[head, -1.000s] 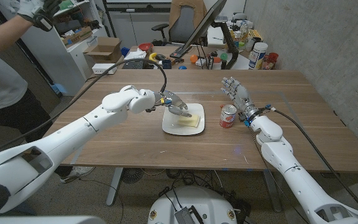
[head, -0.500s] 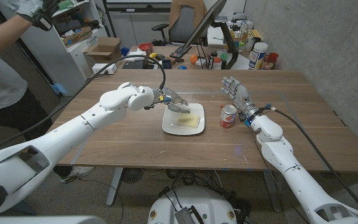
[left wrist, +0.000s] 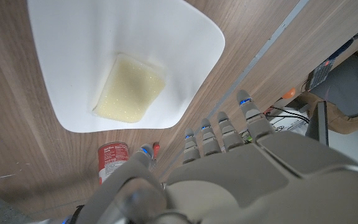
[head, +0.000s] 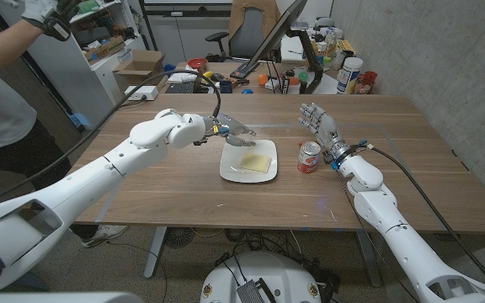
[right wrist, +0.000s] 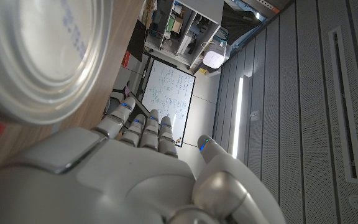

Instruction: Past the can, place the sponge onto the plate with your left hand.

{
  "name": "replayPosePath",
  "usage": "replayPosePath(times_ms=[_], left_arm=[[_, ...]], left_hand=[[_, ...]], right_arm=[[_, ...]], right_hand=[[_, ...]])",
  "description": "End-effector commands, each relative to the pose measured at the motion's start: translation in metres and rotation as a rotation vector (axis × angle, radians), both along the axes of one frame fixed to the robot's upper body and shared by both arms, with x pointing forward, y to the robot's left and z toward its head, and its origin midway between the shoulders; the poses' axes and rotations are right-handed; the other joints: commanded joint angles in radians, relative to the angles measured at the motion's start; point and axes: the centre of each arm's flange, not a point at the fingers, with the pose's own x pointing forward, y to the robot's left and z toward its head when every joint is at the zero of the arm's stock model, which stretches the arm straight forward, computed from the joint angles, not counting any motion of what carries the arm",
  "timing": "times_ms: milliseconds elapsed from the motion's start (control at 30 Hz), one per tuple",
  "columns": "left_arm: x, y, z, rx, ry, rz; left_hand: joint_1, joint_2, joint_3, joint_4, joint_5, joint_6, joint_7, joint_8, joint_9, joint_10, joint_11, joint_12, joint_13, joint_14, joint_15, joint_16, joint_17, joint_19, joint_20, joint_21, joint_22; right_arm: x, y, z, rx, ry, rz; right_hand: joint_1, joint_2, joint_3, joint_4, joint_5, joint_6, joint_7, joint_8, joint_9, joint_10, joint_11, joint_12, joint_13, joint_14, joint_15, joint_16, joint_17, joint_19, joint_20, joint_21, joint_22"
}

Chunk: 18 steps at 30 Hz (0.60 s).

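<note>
Sponge on plate, left hand clear above it.

The yellow sponge (head: 257, 160) lies flat inside the white plate (head: 233, 172), near its middle; the red can (head: 309, 156) stands just beside the plate. The left hand (head: 235, 135) hovers at the plate's far left rim, fingers spread, holding nothing. The right hand (head: 321, 126) stands spread behind the can. Judgement: placement looks done; best to lift the hand straight away without brushing the plate's rim.
</note>
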Motion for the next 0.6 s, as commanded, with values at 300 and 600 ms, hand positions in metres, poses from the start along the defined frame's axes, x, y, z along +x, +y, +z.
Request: replayPosePath(times_ms=[300,600], left_arm=[[-0.015,0.012,0.017,-0.069,-0.058,-0.016],[-0.022,0.016,0.028,-0.113,-0.097,-0.03]], left_hand=[[-0.017,0.046,0.017,0.013,-0.01,-0.058,-0.002,0.0,-0.001,-0.083,0.001,0.002,-0.004,-0.108,0.017,-0.002,0.005,-0.12,0.006,-0.057,0.003],[-0.023,0.047,0.016,0.017,-0.013,-0.07,-0.017,0.002,-0.001,-0.103,0.001,0.004,-0.004,-0.129,0.016,0.0,0.005,-0.142,0.007,-0.061,0.004]], right_arm=[[0.001,0.002,0.002,-0.003,-0.007,0.007],[0.0,0.002,0.003,-0.009,-0.008,0.009]], right_hand=[[0.0,0.074,0.0,0.0,0.006,0.008,-0.002,0.006,0.005,0.01,0.002,0.005,0.004,0.005,0.001,0.003,0.002,0.008,-0.056,0.004,0.005],[0.001,0.074,0.0,0.0,0.006,0.008,-0.002,0.006,0.005,0.01,0.001,0.005,0.004,0.004,0.002,0.003,0.002,0.008,-0.056,0.004,0.005]])
